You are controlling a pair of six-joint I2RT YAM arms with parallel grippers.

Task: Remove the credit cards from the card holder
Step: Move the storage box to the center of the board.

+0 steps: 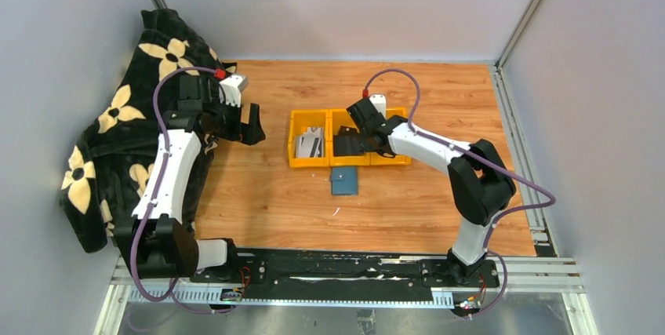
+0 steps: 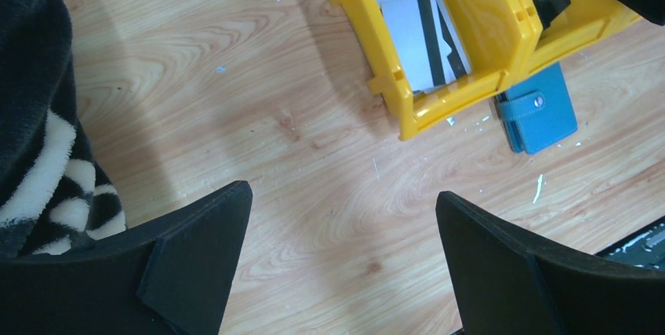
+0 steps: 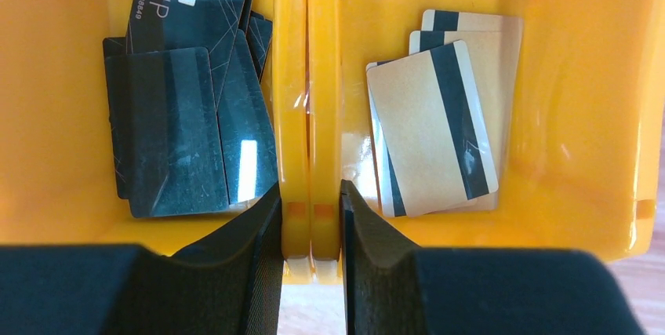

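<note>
Card holder (image 1: pixel 343 182) lies closed and flat on the wooden table (image 1: pixel 259 202), just in front of the yellow bins (image 1: pixel 296 164), near the seam between the left and middle bin. Its snap face is up and the strap tab (image 2: pixel 524 105) sits on the left edge. Its outline is close to square, so the long axis is hard to call. Three bins stand in a row, walls touching. All credit cards in view are out of the holder and in bins. The left bin has silvery cards (image 3: pixel 430 127) with a dark stripe, at least three, maybe four, overlapped in a loose stack. Their long axes run along the bin's length, slightly fanned. The middle bin has dark cards (image 3: pixel 179 127), about four or five overlapping, one printed VIP, with the same lengthwise lie. The right bin is mostly hidden by the arm, contents unclear. Right gripper (image 3: pixel 311 225) reaches down at the bins, its fingers pinched on the two adjoining walls between the right bin and the dark-card bin, one finger in each bin. Left gripper (image 2: pixel 345 256) is above bare wood, well left of the bins, fingers spread wide, holding nothing. One black blanket with cream flowers (image 1: pixel 118 107) lies at the table's left edge.
</note>
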